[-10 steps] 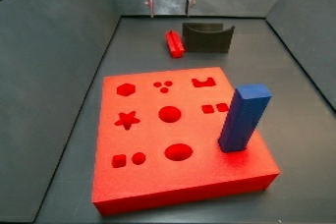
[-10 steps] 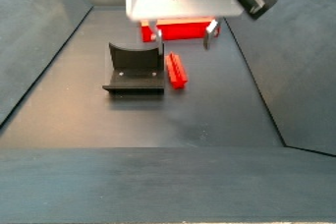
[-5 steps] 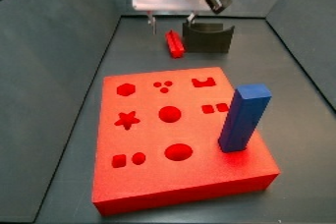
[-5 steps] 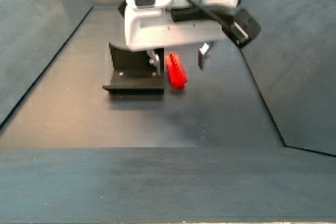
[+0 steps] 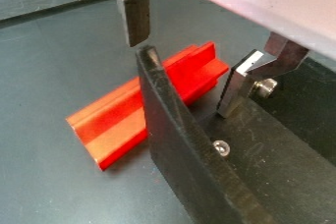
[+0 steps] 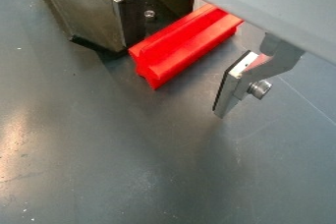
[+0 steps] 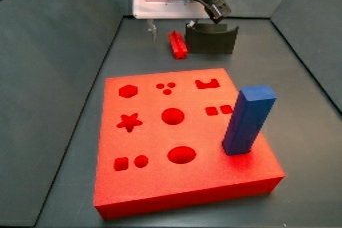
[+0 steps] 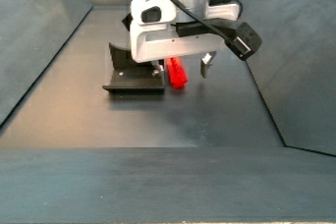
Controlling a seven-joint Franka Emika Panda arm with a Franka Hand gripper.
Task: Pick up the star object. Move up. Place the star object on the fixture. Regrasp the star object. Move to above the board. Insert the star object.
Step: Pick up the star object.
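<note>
The star object is a long red bar lying flat on the dark floor right beside the fixture in both side views (image 7: 177, 44) (image 8: 176, 72). My gripper (image 8: 184, 63) is low over it and open, also seen in a side view (image 7: 181, 24). In both wrist views the gripper (image 5: 182, 76) (image 6: 174, 51) straddles the star object (image 5: 132, 115) (image 6: 184, 46), one finger (image 5: 136, 17) on the fixture's side and one finger (image 6: 239, 85) on the outer side. Neither pad touches the bar. The fixture (image 5: 197, 159) (image 6: 92, 12) stands close against it.
The red board (image 7: 181, 137) with its shaped holes, including a star hole (image 7: 130, 123), lies in front. A tall blue block (image 7: 247, 120) stands upright in the board's right side. The fixture (image 7: 213, 38) (image 8: 133, 71) sits near the back wall.
My gripper has come down from high above to just over the star object, with its fingers now either side of it. The bar and fixture have not moved.
</note>
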